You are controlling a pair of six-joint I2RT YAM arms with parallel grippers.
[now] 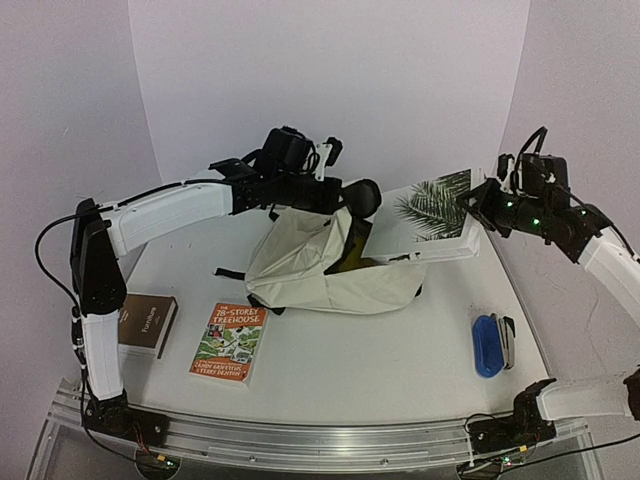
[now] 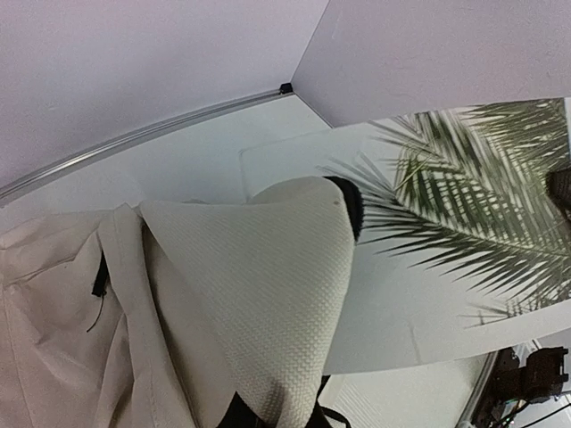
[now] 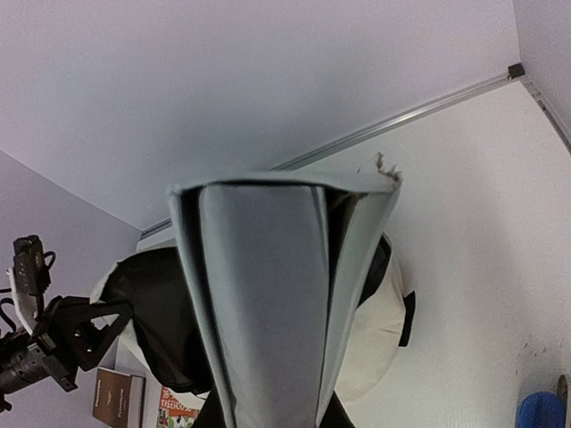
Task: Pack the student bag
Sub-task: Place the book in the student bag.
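White counter (image 1: 400, 350), lilac walls. Student bag (image 1: 330, 275) is slumped mid-counter, its top fabric pinched and held up by the closed left tool (image 1: 338, 196). Palm-print book (image 1: 435, 205) is gripped by the right tool (image 1: 482, 207) at the bag's right side.

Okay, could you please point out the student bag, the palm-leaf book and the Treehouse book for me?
student bag (image 1: 305, 268): top external view, on its cream canvas side.
palm-leaf book (image 1: 432, 205): top external view, on the palm print of its cover.
Treehouse book (image 1: 229, 341): top external view, middle of its orange cover.
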